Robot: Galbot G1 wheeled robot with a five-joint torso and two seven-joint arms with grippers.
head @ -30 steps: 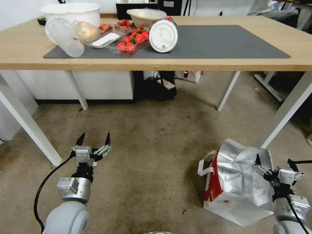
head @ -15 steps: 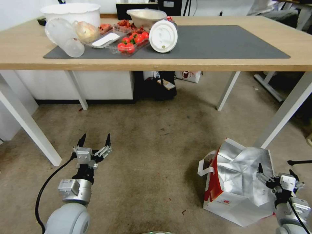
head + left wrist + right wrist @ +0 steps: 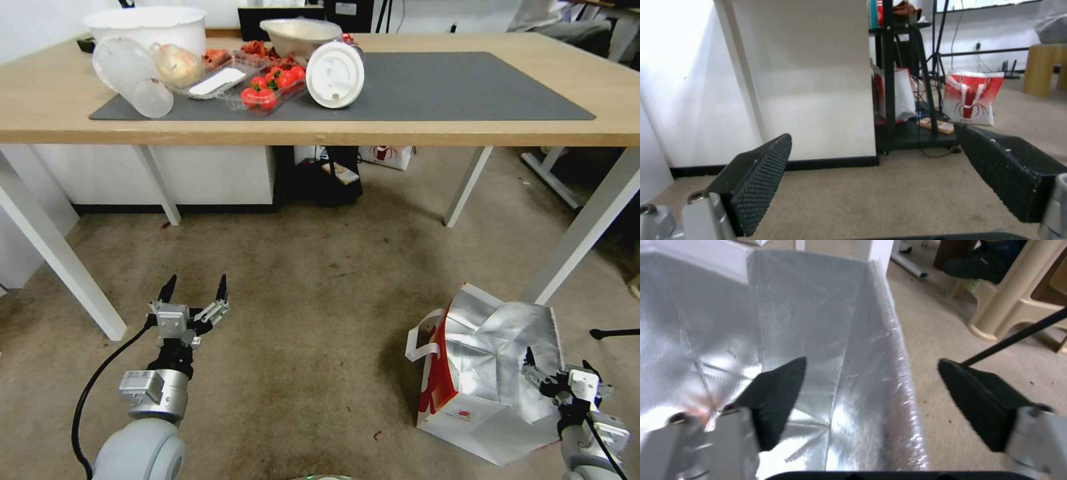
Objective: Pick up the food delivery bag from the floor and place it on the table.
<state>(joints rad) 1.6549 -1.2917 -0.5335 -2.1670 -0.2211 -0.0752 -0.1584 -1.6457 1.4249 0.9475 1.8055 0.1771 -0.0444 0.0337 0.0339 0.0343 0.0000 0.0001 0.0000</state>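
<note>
The food delivery bag (image 3: 483, 373) stands open on the floor (image 3: 313, 333) at the right, its silver foil lining (image 3: 809, 340) showing and red side panel facing left. My right gripper (image 3: 557, 361) is open at the bag's right wall. One finger hangs inside over the foil and the other outside over the carpet, with the bag's rim (image 3: 893, 336) between them. My left gripper (image 3: 195, 283) is open and holds nothing, low over bare carpet at the left (image 3: 872, 133). The table (image 3: 467, 133) with its dark grey mat (image 3: 453, 87) stretches across the far side.
A white table leg (image 3: 580, 233) slants down just behind the bag. Bowls, a white lid (image 3: 335, 75) and a tomato tray (image 3: 270, 87) crowd the mat's left half. A black rack (image 3: 333, 177) and another red-and-white bag (image 3: 971, 98) sit under the table. A beige stool (image 3: 1009, 306) stands beyond the bag.
My right gripper has dropped lower and nearer along the bag's right wall, still open. The left arm and the bag have barely moved.
</note>
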